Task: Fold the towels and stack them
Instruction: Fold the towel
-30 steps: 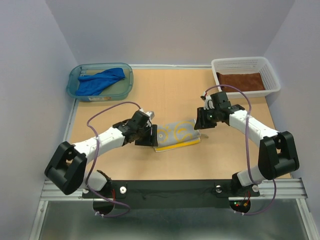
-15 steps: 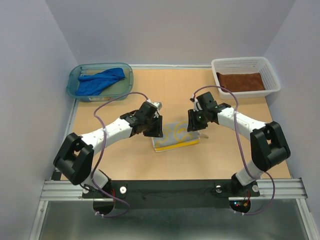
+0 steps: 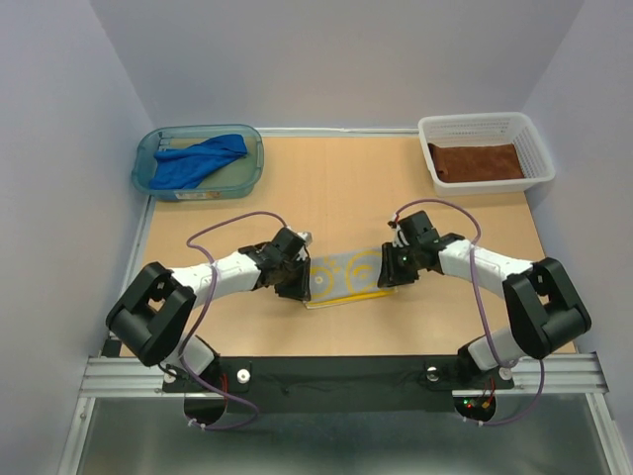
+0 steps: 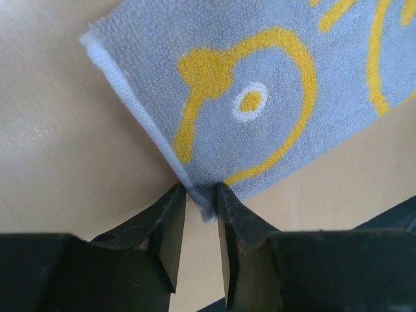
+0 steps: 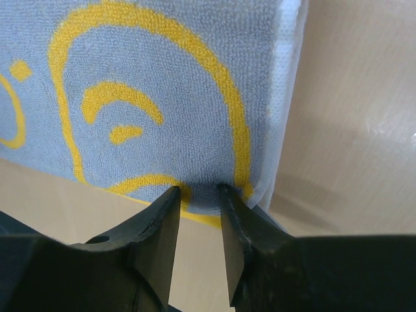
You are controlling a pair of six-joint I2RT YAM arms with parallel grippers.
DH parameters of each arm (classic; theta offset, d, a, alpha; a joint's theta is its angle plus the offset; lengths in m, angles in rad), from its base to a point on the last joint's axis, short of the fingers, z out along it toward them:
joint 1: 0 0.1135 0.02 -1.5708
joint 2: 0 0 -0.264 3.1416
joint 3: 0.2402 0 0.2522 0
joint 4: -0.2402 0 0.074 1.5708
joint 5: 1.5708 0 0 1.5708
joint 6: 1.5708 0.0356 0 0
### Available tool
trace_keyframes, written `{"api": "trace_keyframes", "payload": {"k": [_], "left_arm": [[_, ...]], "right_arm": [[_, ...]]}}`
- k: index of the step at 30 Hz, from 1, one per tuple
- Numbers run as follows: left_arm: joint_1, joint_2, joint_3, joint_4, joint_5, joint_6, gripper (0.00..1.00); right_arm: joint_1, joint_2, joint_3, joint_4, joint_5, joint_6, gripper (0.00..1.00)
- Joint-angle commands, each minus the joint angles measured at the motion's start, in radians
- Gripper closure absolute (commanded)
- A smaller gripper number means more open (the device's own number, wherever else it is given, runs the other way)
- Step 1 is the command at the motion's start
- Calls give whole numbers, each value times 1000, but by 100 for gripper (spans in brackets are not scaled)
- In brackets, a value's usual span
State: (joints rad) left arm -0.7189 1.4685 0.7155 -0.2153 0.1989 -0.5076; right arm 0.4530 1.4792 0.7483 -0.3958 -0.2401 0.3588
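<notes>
I am touching the soft, light yellow-patterned towel (image 3: 346, 273) near two opposite-end corners, my left gripper (image 4: 200, 192) and right gripper (image 5: 198, 190) each part open at thin, floppy cloth that could slip.

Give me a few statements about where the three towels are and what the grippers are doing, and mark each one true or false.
The blue towel lies in the teal tub. True.
The rust-brown towel lies in that tub too. False: the rust-brown towel lies in the white basket.
The left gripper and the right gripper each touch the cloth near a corner of the patterned towel. True.
The patterned towel sits on top of the blue towel. False: it lies on the table, apart from the tub.
</notes>
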Motion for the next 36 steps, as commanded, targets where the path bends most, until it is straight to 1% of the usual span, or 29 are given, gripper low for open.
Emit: {"api": "trace_keyframes", "payload": {"k": [1, 4, 8, 11, 13, 15, 16, 19, 20, 21, 23, 25, 28, 29, 30, 31, 32, 33, 34, 35, 36], "left_arm": [[-5, -3, -59, -44, -18, -5, 63], [-5, -25, -60, -49, -30, -12, 63], [-2, -19, -39, -47, -58, -11, 63], [13, 22, 1, -49, -91, 7, 63], [50, 53, 22, -49, -104, 33, 64], [84, 70, 58, -53, -127, 52, 64], [183, 110, 115, -58, -156, 99, 64], [205, 125, 156, -73, -170, 124, 64], [214, 127, 170, -78, -177, 129, 63], [216, 127, 179, -84, -184, 132, 63], [219, 125, 196, -91, -187, 132, 63], [217, 102, 196, -99, -177, 129, 61], [217, 26, 180, -110, -179, 121, 48], [216, 1, 180, -116, -185, 127, 40], [204, -55, 179, -121, -212, 136, 34], [190, -86, 179, -128, -236, 148, 29], [171, -117, 180, -127, -254, 170, 24], [153, -173, 185, -130, -286, 205, 19], [97, -198, 193, -125, -302, 222, 18], [70, -218, 197, -118, -311, 236, 17], [40, -235, 199, -110, -309, 251, 17]], "right_arm": [[9, -25, -92, -20, 51, 52, 62], [9, -77, -150, -18, 70, 88, 62], [7, -141, -168, -14, 65, 114, 61], [7, -221, -158, -17, 110, 135, 61], [7, -238, -150, -18, 166, 141, 61], [7, -238, -130, -18, 200, 141, 61], [7, -162, -57, -14, 226, 125, 62], [7, -119, -17, -14, 205, 112, 67], [7, -114, 9, -11, 203, 111, 71], [7, -109, 22, -11, 208, 108, 72], [7, -109, 37, -11, 212, 103, 72], [7, -114, 45, -11, 202, 98, 72], [6, -138, 34, -11, 193, 120, 68], [6, -149, 30, -11, 199, 127, 62], [6, -157, 22, -11, 209, 135, 57], [0, -161, 17, -11, 212, 140, 53], [-5, -165, 13, -11, 214, 146, 45], [-13, -168, 10, -9, 216, 157, 41], [-20, -171, 5, -9, 216, 163, 39], [-39, -171, 0, -9, 217, 167, 36], [-49, -175, -3, -9, 216, 176, 36]]}}
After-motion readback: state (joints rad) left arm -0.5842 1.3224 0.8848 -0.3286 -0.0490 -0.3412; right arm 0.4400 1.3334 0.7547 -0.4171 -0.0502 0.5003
